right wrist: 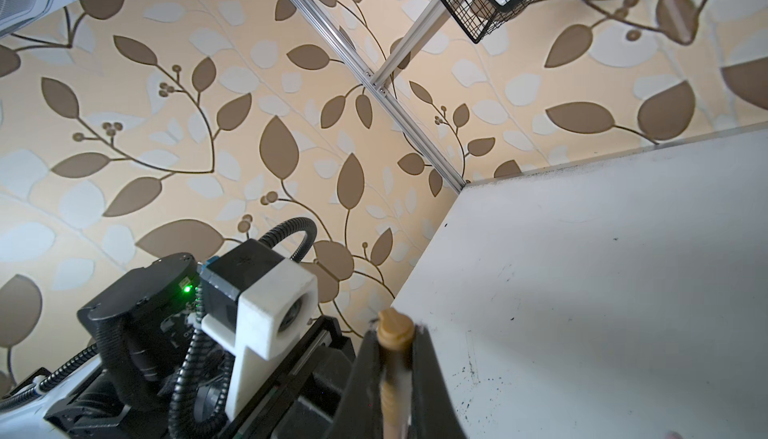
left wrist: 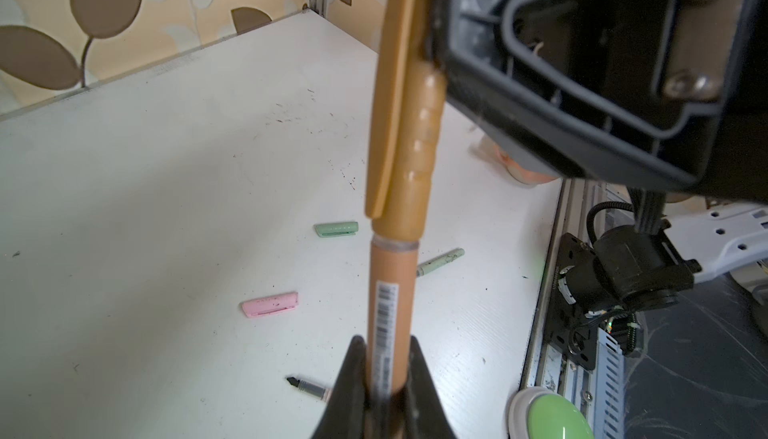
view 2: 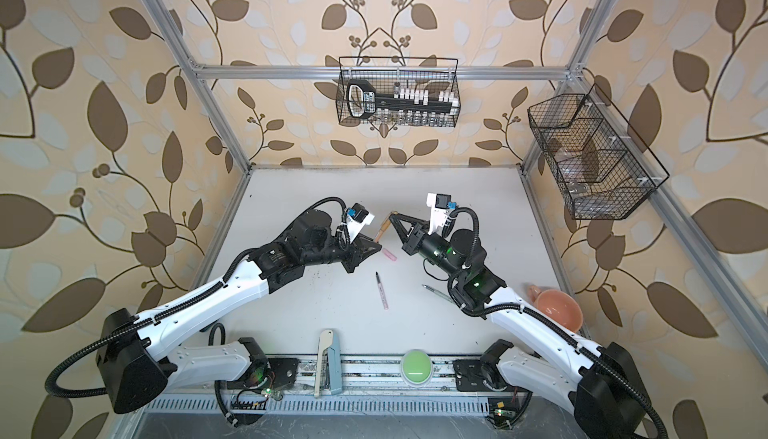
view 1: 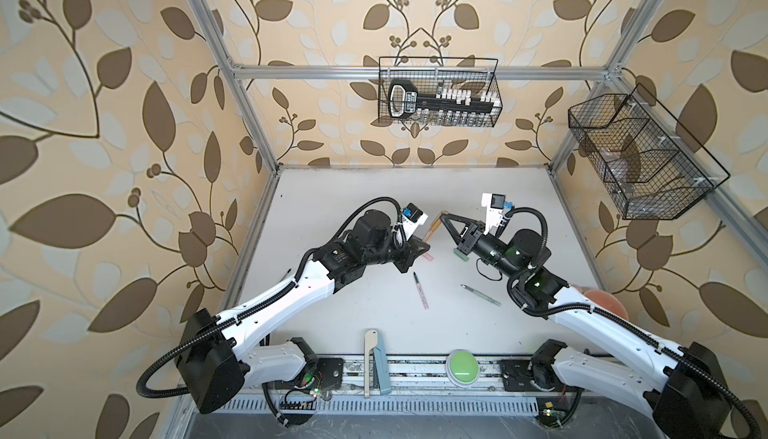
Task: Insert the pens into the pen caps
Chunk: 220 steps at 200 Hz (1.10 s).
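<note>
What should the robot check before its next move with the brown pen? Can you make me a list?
1. Grip of left end effector on brown pen: ok.
2. Grip of right end effector on brown cap: ok.
3. Cap in line with pen: ok.
4. Cap pushed fully home: cannot tell; a clear ring shows at the joint.
5. Capping of pink pen and green pen: not ok; pink cap and green cap lie apart from them on the table.
</note>
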### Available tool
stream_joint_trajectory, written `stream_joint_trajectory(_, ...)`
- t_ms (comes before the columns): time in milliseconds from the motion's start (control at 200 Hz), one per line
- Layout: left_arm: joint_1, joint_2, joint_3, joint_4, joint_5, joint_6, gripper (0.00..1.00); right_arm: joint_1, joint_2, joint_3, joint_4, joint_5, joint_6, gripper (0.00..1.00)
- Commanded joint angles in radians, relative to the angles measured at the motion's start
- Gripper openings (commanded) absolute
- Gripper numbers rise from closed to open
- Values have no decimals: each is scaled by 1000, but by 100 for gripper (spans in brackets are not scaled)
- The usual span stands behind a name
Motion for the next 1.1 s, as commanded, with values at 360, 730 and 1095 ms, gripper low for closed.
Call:
stream_joint_trajectory(360, 133, 13, 115, 446, -57, -156, 0, 55, -74, 29, -538, -221, -120, 7)
stream_joint_trajectory(730, 87, -58, -78, 207, 145, -233, 0, -191, -149, 229, -628, -327, -241, 45)
stream_joint_trajectory(1095, -26, -126, -127, 145, 79, -239, 0, -144, 34, 294, -471, -356, -178, 52)
